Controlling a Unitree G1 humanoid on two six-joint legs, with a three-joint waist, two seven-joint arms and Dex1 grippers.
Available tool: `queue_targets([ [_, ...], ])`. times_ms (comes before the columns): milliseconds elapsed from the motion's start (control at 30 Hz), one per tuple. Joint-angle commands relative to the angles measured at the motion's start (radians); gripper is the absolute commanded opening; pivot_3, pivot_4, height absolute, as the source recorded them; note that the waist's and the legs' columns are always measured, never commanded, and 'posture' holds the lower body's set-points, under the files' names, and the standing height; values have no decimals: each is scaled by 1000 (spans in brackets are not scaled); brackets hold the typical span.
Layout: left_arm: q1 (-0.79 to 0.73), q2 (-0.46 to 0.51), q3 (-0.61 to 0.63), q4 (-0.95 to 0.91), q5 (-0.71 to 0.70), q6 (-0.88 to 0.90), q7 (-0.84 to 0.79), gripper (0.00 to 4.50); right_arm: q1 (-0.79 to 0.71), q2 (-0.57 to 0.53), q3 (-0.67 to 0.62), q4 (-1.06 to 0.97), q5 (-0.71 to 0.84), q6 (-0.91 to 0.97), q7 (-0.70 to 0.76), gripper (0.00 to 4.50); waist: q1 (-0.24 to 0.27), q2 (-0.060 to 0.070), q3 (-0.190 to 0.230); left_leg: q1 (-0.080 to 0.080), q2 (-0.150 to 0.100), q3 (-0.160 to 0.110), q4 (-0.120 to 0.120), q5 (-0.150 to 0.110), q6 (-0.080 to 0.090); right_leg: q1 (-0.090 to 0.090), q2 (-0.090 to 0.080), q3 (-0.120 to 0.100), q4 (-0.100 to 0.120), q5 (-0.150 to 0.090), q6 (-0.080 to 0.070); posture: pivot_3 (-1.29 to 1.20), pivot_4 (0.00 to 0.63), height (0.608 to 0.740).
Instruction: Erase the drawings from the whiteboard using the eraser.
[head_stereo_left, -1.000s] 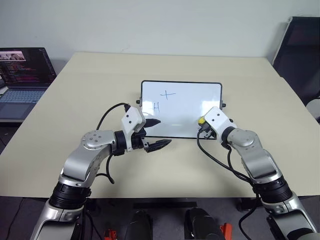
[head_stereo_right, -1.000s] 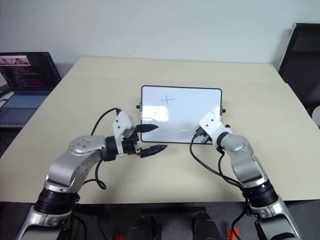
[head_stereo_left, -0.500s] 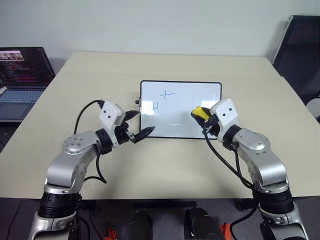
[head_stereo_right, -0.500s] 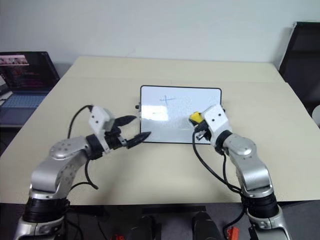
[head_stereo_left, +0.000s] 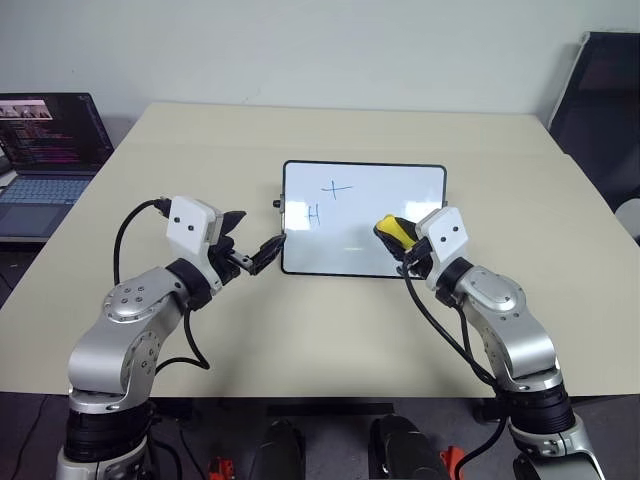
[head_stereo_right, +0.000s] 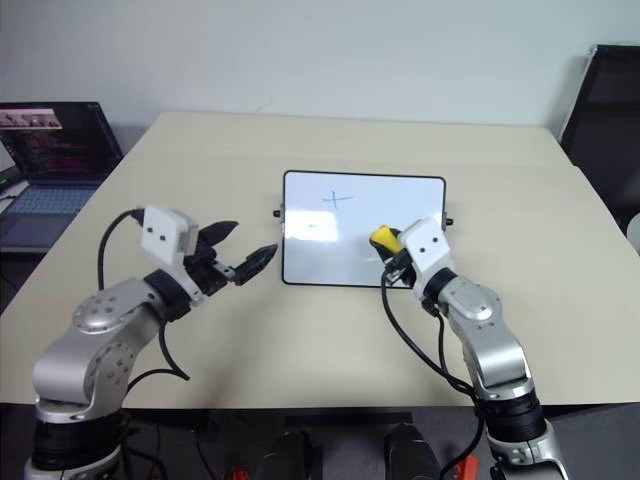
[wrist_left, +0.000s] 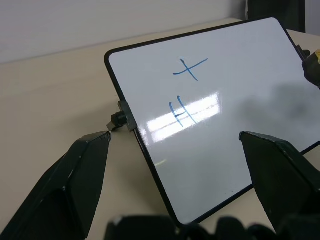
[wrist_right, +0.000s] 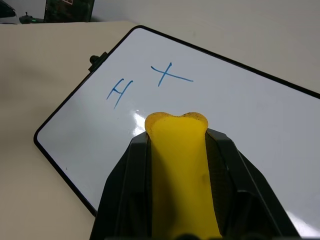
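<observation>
The whiteboard (head_stereo_left: 400, 195) lies flat in the middle of the beige table. Its drawings are a blue cross (head_stereo_left: 336, 187) and an H-like mark (head_stereo_left: 313, 214) on its left half; both also show in the right wrist view, the cross (wrist_right: 170, 75) and the H-like mark (wrist_right: 119, 91). My right gripper (head_stereo_left: 400, 238) is shut on the yellow eraser (head_stereo_left: 391, 228), held just above the board's near right part. The eraser (wrist_right: 180, 165) sits between that gripper's two black fingers. My left gripper (head_stereo_left: 262, 227) stands open with nothing in it, just left of the board's left edge (wrist_left: 130, 125).
An open laptop (head_stereo_left: 45, 150) stands on a lower surface off the table's left side. A dark chair (head_stereo_left: 600, 110) is beyond the far right corner. Bare table (head_stereo_left: 330, 320) stretches in front of the board.
My left gripper has drawn back to the left, off the board's near left corner, and turned toward it. My right gripper has risen and turned, so the eraser now shows above the board.
</observation>
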Motion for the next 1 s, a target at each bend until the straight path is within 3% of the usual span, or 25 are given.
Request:
queue_targets([
  [33, 0, 24, 22, -43, -8, -2, 0, 4500, -25, -9, 8, -6, -1, -36, 6, 1121, 0, 0, 0, 0, 0, 0, 0, 0, 0, 0, 0, 0, 0, 0, 0, 0, 150, 740],
  [233, -17, 37, 6, -25, -5, -7, -12, 4500, -72, -17, 30, 37, -29, -30, -8, 1121, 0, 0, 0, 0, 0, 0, 0, 0, 0, 0, 0, 0, 0, 0, 0, 0, 150, 740],
  [500, -79, 68, -16, 88, 21, -70, -78, 4500, -391, 63, 56, 391, -109, -43, -99, 1120, -4, 0, 1, 0, 0, 0, 0, 0, 0, 0, 0, 0, 1, 1, -1, 0, 150, 740],
  [800, -88, 60, -44, 148, 45, -133, -123, 4500, -591, 145, 104, 748, -158, -141, -105, 1120, -3, 0, 1, 0, 0, 0, -6, 0, 0, -1, 0, -1, 0, 1, 3, 0, 150, 740],
  [1000, -87, 54, -53, 171, 52, -163, -133, 4500, -619, 156, 185, 825, -191, -130, 21, 1120, -6, 0, 0, 1, 0, 0, -7, 0, 0, -1, 1, -1, 0, 1, 3, 0, 150, 740],
])
